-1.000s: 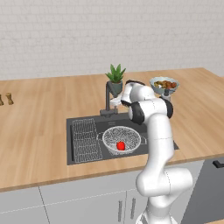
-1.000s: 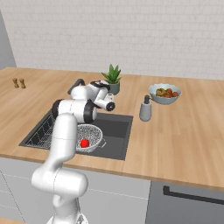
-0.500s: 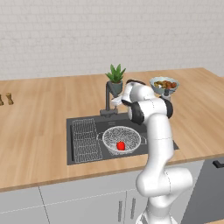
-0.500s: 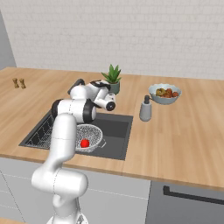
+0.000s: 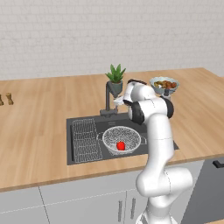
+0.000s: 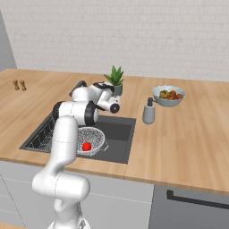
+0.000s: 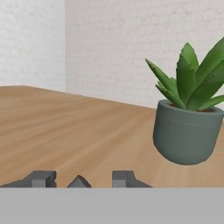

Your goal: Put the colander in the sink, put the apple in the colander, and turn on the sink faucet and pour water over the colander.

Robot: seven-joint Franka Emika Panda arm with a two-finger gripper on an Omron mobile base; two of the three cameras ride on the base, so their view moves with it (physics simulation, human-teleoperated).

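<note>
Gripper (image 5: 119,101) sits mid-frame in left base view, level with the sink faucet (image 5: 108,97) and just right of it, near the spout. Contact w/ faucet: cannot tell, hand body blocks the tips. In right base view the gripper (image 6: 79,86) is at upper left of centre, behind the arm's wrist.

Hand view: two dark finger tips (image 7: 40,179) at bottom edge, parted by a moderate gap, w/ a small dark pointed shape between them. Whether that shape is gripped: cannot tell. Jaw state: partly apart; held item unconfirmed.

Sink (image 5: 78,125): dark grey basin, centre of left base view. Wire rack (image 5: 85,140) lies in its left part. Colander (image 5: 121,138) stands in the basin right of the rack, upright. Apple (image 5: 120,145) lies inside the colander, near its front. Same seen in right base view: colander (image 6: 91,135), apple (image 6: 86,146), lower left of centre.

Potted plant (image 7: 188,122) on the wooden counter (image 5: 39,118), right side of hand view; behind the faucet in left base view. Fruit bowl (image 6: 168,95) and soap dispenser (image 6: 148,112) right of sink, well apart from the gripper.
</note>
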